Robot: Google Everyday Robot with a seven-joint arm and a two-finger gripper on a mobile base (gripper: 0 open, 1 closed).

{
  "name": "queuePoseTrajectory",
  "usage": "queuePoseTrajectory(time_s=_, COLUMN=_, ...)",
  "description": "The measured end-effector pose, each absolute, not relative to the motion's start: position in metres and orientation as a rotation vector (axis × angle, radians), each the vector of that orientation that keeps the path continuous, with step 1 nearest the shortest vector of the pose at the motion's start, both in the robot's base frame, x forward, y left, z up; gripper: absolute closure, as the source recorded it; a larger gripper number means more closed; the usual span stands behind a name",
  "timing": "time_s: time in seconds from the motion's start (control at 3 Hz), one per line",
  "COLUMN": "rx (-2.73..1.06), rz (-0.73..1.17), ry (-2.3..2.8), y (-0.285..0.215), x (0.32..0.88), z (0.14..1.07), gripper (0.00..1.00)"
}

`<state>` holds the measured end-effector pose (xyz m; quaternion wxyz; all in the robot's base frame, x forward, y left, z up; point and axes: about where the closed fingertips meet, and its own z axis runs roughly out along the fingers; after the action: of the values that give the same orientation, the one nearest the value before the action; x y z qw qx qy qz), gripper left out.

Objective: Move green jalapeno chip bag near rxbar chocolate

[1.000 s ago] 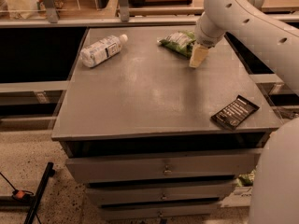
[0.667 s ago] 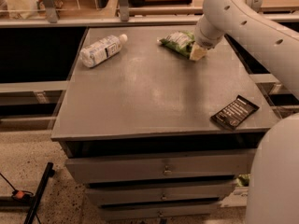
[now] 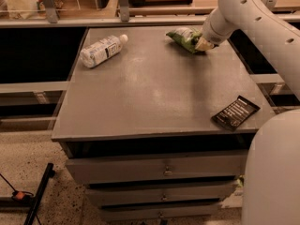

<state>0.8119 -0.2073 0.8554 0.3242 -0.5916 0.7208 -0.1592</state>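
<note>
The green jalapeno chip bag (image 3: 185, 38) lies crinkled at the far right of the grey cabinet top (image 3: 154, 88). My gripper (image 3: 202, 44) sits at the bag's right end, touching it, at the end of the white arm that comes in from the upper right. The rxbar chocolate (image 3: 235, 112), a flat black wrapper with white text, lies near the front right corner of the top, well apart from the bag.
A white-labelled plastic bottle (image 3: 101, 50) lies on its side at the far left of the top. The white robot body (image 3: 272, 172) fills the lower right. Drawers (image 3: 164, 170) face front below the top. A shelf rail (image 3: 117, 20) runs behind.
My gripper has moved back and a little right, from beside the bag's near edge to its right end. The bag has shifted slightly right and back; the bottle and bar have not visibly moved.
</note>
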Motion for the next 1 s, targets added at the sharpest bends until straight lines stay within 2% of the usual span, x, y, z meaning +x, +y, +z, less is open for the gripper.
queuePoseTrajectory(time_s=0.33, rx=-1.563, rz=-0.373, ry=1.857, y=-0.225, x=0.805, z=0.861, gripper=1.00)
queuePoseTrajectory(time_s=1.0, rx=-1.604, rz=-0.375, ry=1.773, y=-0.274, x=0.755, z=0.889, gripper=1.00)
